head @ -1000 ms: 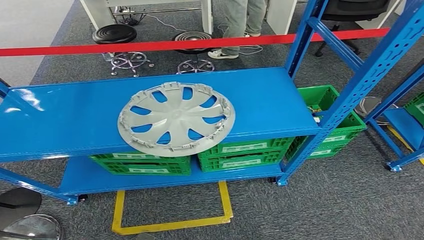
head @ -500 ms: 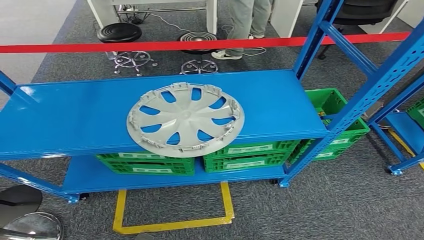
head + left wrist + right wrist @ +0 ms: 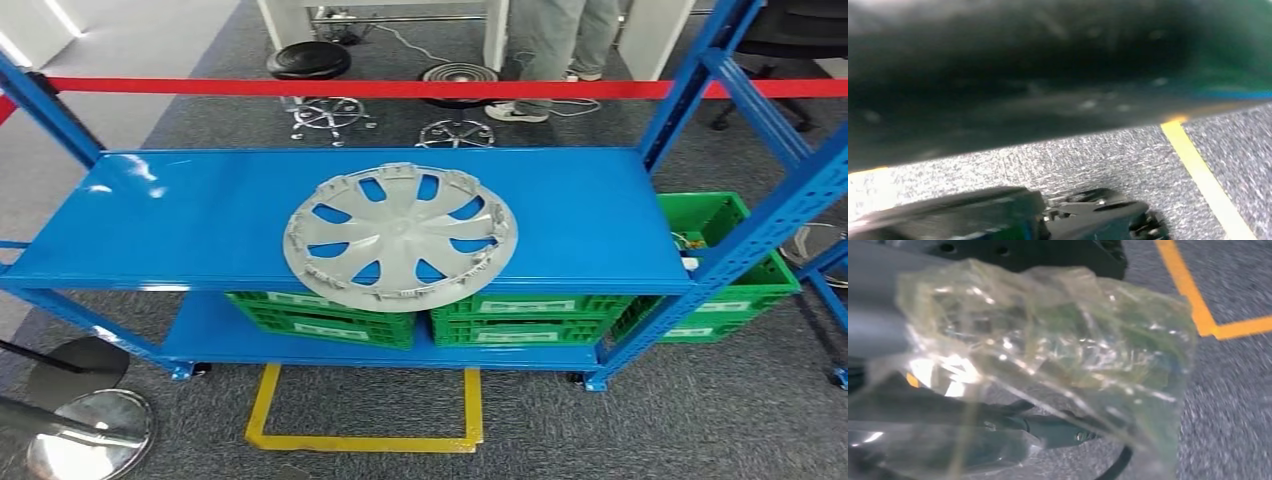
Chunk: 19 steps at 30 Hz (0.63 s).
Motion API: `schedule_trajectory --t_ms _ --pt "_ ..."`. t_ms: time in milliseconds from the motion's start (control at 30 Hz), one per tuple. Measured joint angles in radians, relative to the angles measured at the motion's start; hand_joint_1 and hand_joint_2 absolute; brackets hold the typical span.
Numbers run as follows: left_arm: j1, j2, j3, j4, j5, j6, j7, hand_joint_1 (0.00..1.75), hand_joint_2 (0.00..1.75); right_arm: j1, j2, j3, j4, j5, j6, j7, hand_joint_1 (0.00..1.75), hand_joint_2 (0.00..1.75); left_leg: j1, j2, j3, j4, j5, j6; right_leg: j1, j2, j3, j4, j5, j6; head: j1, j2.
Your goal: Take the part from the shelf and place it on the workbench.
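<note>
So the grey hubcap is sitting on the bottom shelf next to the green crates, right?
Not quite. The head view shows the hubcap lying on the top shelf, its near edge overhanging the front. The green crates are on the shelf below it.

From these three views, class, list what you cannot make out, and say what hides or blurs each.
1. Left hand: left wrist view, dark and blurred; whether its fingers are open is unclear.
2. Right hand: right wrist view, a crinkled clear plastic wrap hides it.
3. Person: head view, cut off by the top edge above the legs.
4. Green crates: head view, the blue shelf covers their contents.
</note>
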Motion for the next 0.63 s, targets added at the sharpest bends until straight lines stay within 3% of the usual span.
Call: schedule_trajectory --t_ms 33,67,100,133,200,267,333,367,400,500,533,633 --pt "-0.001 0.000 0.000 0.000 0.000 0.000 0.000 0.00 0.00 0.002 0.000 0.000 0.000 -0.001 0.000 0.000 0.00 0.00 0.001 0.033 -0.040 0.079 -0.035 -0.007 0.001 -0.029 0.002 -0.002 -0.001 -0.008 -0.004 0.000" --pt "-0.001 0.000 0.000 0.000 0.000 0.000 0.000 0.00 0.00 0.004 0.000 0.000 0.000 -0.002 0.001 0.001 0.00 0.00 0.003 0.049 -0.075 0.149 -0.059 -0.011 0.003 -0.048 0.003 -0.002 -0.003 -0.012 -0.006 0.000" --pt "0.002 0.000 0.000 0.000 0.000 0.000 0.000 0.00 0.00 0.003 0.000 0.000 0.000 -0.005 0.001 0.002 0.00 0.00 0.004 0.051 -0.079 0.157 -0.048 -0.011 0.004 -0.057 0.004 -0.002 -0.005 -0.012 -0.006 0.000" --pt "0.004 0.000 0.000 0.000 0.000 0.000 0.000 0.00 0.00 0.001 0.000 0.000 0.000 -0.008 0.003 0.004 0.00 0.00 0.004 0.051 -0.064 0.126 -0.017 -0.009 0.004 -0.063 0.007 -0.002 -0.006 -0.011 -0.006 0.000" --pt "0.006 0.002 0.000 0.000 -0.001 0.000 0.000 0.00 0.00 -0.003 0.000 -0.001 0.000 -0.013 0.005 0.005 0.00 0.00 0.001 0.057 -0.001 0.000 0.058 0.002 0.005 -0.069 0.010 -0.002 -0.010 -0.008 -0.006 0.000" --pt "0.004 0.002 0.000 0.000 -0.001 0.001 0.000 0.00 0.87 -0.006 0.000 -0.001 0.000 -0.015 0.004 0.008 0.00 0.00 -0.003 0.066 0.047 -0.097 0.082 0.012 0.010 -0.071 0.010 0.001 -0.016 -0.001 -0.005 0.000" --pt "0.003 0.001 0.000 0.000 -0.002 0.000 0.000 0.00 1.75 -0.007 0.000 -0.001 0.000 -0.016 0.002 0.013 0.00 0.87 -0.004 0.068 0.057 -0.123 0.074 0.009 0.013 -0.073 0.006 0.004 -0.019 0.000 -0.002 0.000" --pt "0.004 0.001 0.000 0.000 -0.002 -0.002 0.000 0.00 1.75 -0.007 -0.001 -0.001 0.000 -0.015 0.000 0.013 0.00 1.31 -0.003 0.067 0.057 -0.125 0.072 0.005 0.013 -0.074 0.004 0.003 -0.019 -0.002 -0.001 0.000" --pt "0.005 0.001 0.000 0.000 -0.005 -0.007 0.000 0.00 1.31 -0.007 -0.001 -0.001 0.000 -0.012 -0.003 0.012 0.00 1.75 -0.004 0.067 0.057 -0.125 0.070 0.005 0.012 -0.074 0.003 0.000 -0.017 -0.002 0.000 0.000" --pt "0.005 0.000 0.001 0.000 0.002 -0.054 -0.013 0.00 0.00 -0.008 -0.001 -0.001 0.000 -0.001 -0.019 0.018 0.00 0.44 -0.005 0.067 0.059 -0.125 0.068 0.011 0.012 -0.074 0.008 -0.009 -0.014 0.004 0.000 0.000" --pt "0.005 0.000 0.002 0.000 0.011 -0.073 -0.019 0.00 0.00 -0.008 -0.001 -0.001 0.000 0.000 -0.026 0.025 0.00 0.00 -0.005 0.067 0.059 -0.125 0.067 0.013 0.012 -0.074 0.009 -0.011 -0.013 0.006 0.000 0.000" --pt "0.005 0.000 0.006 0.000 0.028 -0.104 -0.017 0.00 0.00 -0.009 -0.002 -0.001 0.000 0.000 -0.048 0.046 0.00 0.00 -0.006 0.067 0.059 -0.125 0.067 0.016 0.011 -0.073 0.015 -0.014 -0.012 0.009 0.000 0.000"
